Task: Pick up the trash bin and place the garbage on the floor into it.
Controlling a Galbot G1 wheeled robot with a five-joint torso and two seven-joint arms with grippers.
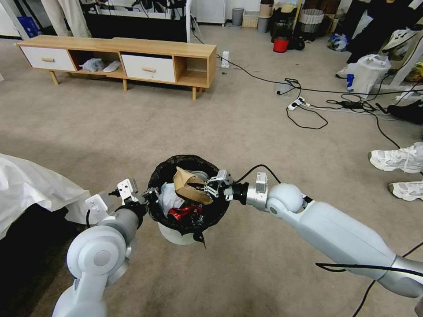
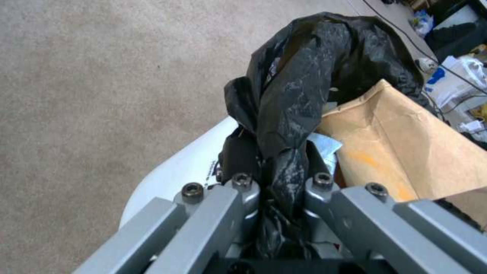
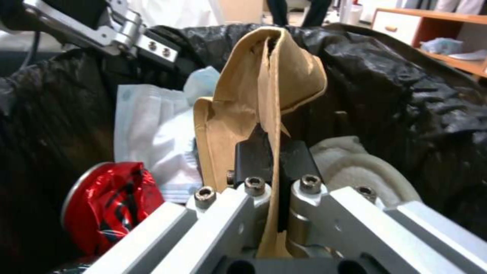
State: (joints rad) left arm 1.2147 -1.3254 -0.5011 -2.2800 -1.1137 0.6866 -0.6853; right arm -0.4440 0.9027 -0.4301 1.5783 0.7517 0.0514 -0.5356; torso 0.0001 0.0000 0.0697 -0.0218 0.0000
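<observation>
The bin [image 1: 181, 235] is hanging just above the carpet [image 1: 246, 145] in front of the robot, its black liner [image 1: 161, 174] folded over the rim. The left gripper [image 1: 147, 196] is clamping the liner and rim on the bin's left side. The right gripper [image 1: 206, 188] is reaching over the bin's mouth, pinching a brown cardboard piece [image 1: 187, 184] between its fingers. A crushed red can [image 1: 183, 214], a pale mask [image 3: 147, 129] and a white tissue [image 3: 350, 167] are lying inside the bin.
</observation>
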